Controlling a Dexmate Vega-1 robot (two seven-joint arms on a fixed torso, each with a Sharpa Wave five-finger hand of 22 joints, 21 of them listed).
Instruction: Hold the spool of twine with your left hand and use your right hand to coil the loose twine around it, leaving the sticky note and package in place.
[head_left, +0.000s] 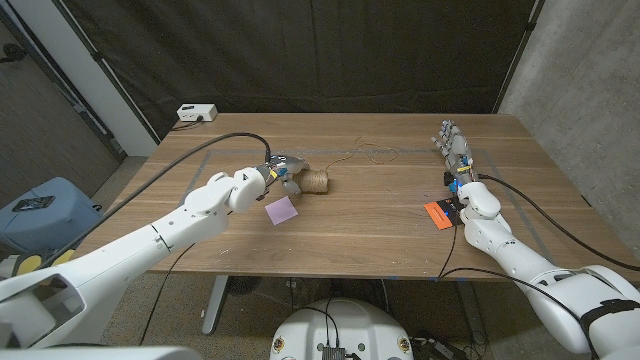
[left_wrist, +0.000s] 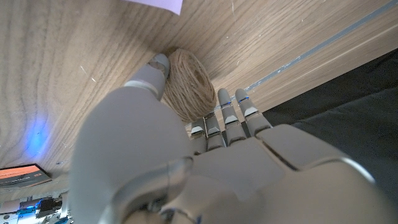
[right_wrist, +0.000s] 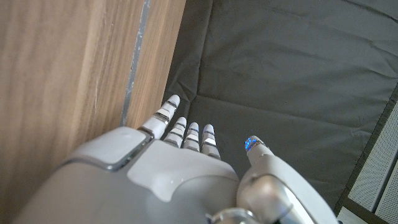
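Note:
The spool of twine lies on its side left of the table's middle. My left hand is at its left end. In the left wrist view the thumb is at one side of the spool and the fingers are at the other, but the hand does not grip it yet. Loose twine trails in thin loops from the spool toward the far middle of the table. A purple sticky note lies just in front of the spool. An orange package lies at the right, beside my right wrist. My right hand is far to the right, fingers straight and apart, holding nothing.
A white box sits at the table's far left corner. Dark curtains hang behind the table. A blue seat stands off the table's left side. Bare wood lies between the spool and my right hand.

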